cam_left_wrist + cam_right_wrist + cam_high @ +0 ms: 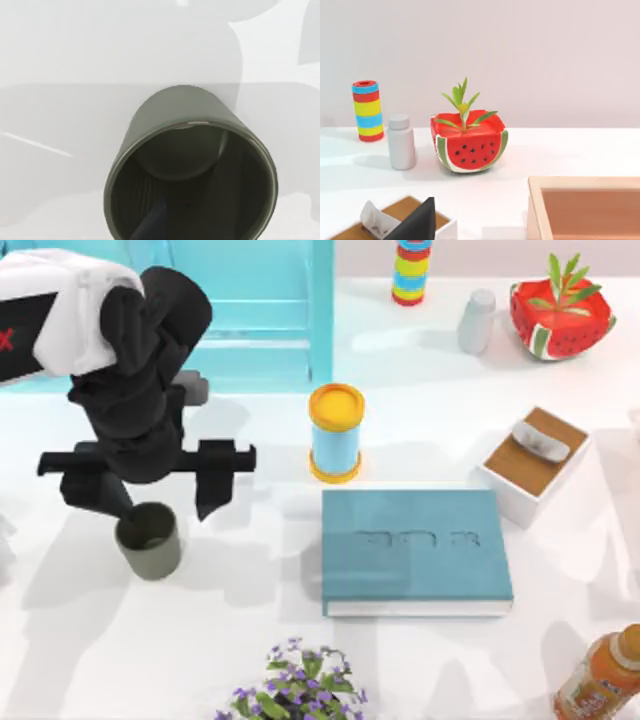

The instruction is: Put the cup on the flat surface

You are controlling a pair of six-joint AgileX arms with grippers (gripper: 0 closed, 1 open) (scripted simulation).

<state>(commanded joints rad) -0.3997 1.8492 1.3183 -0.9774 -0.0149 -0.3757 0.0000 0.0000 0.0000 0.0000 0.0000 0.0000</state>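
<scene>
Standing upright at the left of the broad plain white tabletop: a small dark olive-grey handleless cup, matte, darker inside, base apparently resting on the surface with its shadow right beneath it. Directly above it, the left arm's black hand, fingers spread wide apart, one finger to the cup's right and clear of it, the other dipping at the cup's rim on the left; contact there too close to judge. In the left wrist view, the cup's open mouth seen from above, a dark fingertip showing low inside the wall, white tabletop all round. Judged as the release step: cup set down, grip opened, placement looking all but done. Next move calling for a straight lift away, without catching the rim and tipping the cup. Further right, a light-blue canister with a yellow lid, then a teal hardcover book lying flat, both well apart from the cup. Beyond those, a white box with a brown top, a pale grey shaker bottle and a watermelon-patterned planter at the far right. Right hand parked near the white box, a dark finger edging into its wrist view; open or closed, cannot tell.
</scene>
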